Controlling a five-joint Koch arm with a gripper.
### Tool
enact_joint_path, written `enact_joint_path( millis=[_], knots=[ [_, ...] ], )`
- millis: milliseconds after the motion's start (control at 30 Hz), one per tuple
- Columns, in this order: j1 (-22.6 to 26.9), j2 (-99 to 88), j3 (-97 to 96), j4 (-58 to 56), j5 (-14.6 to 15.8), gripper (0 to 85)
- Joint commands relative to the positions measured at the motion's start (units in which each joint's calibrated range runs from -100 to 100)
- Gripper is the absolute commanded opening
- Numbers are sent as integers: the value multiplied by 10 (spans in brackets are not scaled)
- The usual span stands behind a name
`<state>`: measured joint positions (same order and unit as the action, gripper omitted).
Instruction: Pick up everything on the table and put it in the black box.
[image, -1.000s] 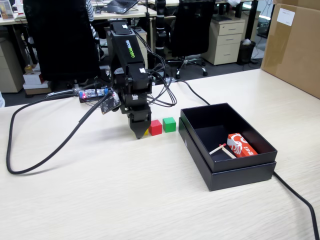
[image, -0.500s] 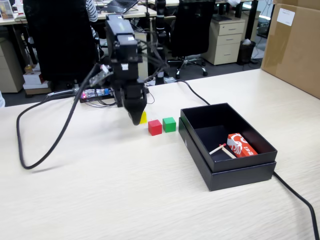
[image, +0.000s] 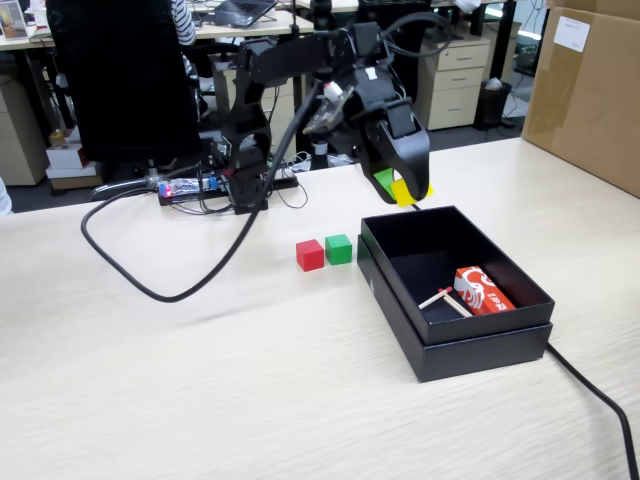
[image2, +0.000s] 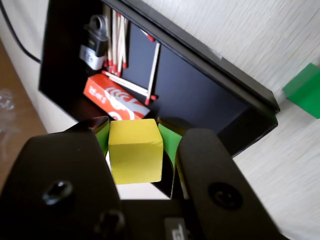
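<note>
My gripper (image: 403, 190) is shut on the yellow cube (image2: 135, 150) and holds it in the air just above the far rim of the black box (image: 480, 345). The cube also shows in the fixed view (image: 406, 192), between green-padded jaws. The red cube (image: 310, 255) and the green cube (image: 339, 249) sit side by side on the pale wood table (image: 200, 380), just left of the box. In the wrist view the green cube (image2: 306, 91) lies at the right edge, outside the box (image2: 200, 95).
Inside the box lie a red-and-white packet (image: 483, 291), thin wooden sticks (image: 443, 298) and, in the wrist view, a small dark clip (image2: 94, 42). A black cable (image: 150, 280) loops across the table on the left. A brown carton (image: 590, 90) stands far right.
</note>
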<state>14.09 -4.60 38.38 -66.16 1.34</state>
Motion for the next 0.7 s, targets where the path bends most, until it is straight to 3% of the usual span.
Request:
enact_joint_path(
  millis=[0,333,433,667],
  knots=[
    [12,73,67,4,6,9],
    [21,270,91,-2,13,11],
    [19,297,83,-2,13,140],
    [16,253,69,-2,13,344]
  ],
)
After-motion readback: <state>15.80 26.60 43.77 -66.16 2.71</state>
